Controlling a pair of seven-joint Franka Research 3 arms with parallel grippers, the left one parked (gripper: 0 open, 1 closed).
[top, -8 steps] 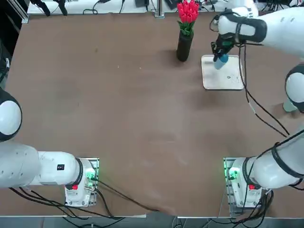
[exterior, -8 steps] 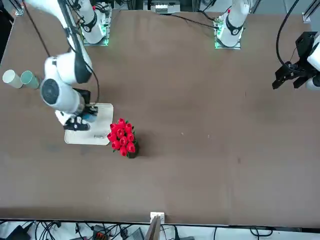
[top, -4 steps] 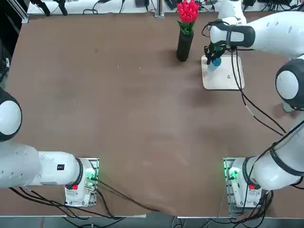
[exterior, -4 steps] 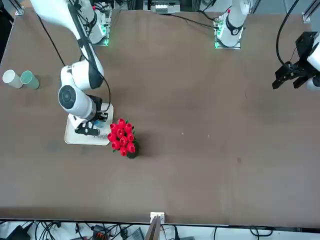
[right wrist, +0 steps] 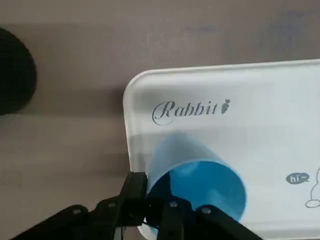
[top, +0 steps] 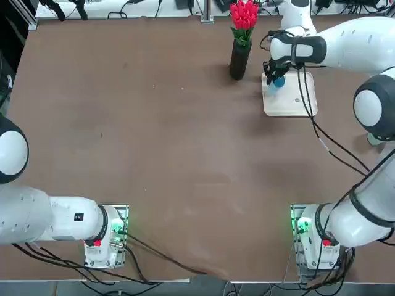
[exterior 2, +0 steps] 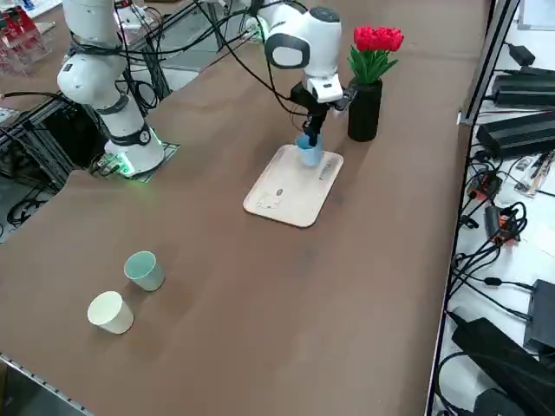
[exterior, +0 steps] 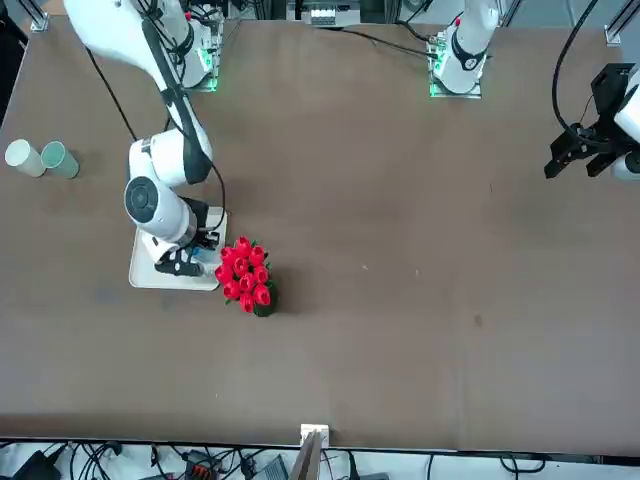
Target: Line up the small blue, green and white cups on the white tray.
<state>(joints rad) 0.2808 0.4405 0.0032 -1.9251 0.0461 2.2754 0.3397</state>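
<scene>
My right gripper point(top: 274, 78) point(exterior 2: 310, 139) point(right wrist: 159, 206) is shut on the rim of the small blue cup point(top: 279, 81) point(exterior 2: 309, 155) point(right wrist: 200, 175). The cup stands upright over the corner of the white tray point(top: 291, 103) point(exterior: 160, 276) point(exterior 2: 289, 192) point(right wrist: 265, 110) nearest the vase; whether its base touches the tray I cannot tell. The green cup point(exterior: 60, 160) point(exterior 2: 143, 269) and the white cup point(exterior: 22, 157) point(exterior 2: 110, 312) lie side by side on the bare table, far from the tray toward the robot's right edge.
A tall black vase point(top: 239, 59) point(exterior 2: 364, 109) with red flowers point(exterior: 246, 274) stands close beside the tray's far-left corner, a short gap from the gripper. The arm's cable hangs across the tray.
The right gripper has moved the blue cup slightly leftward over the tray toward the vase-side corner and lowered it. The green and white cups have not moved.
</scene>
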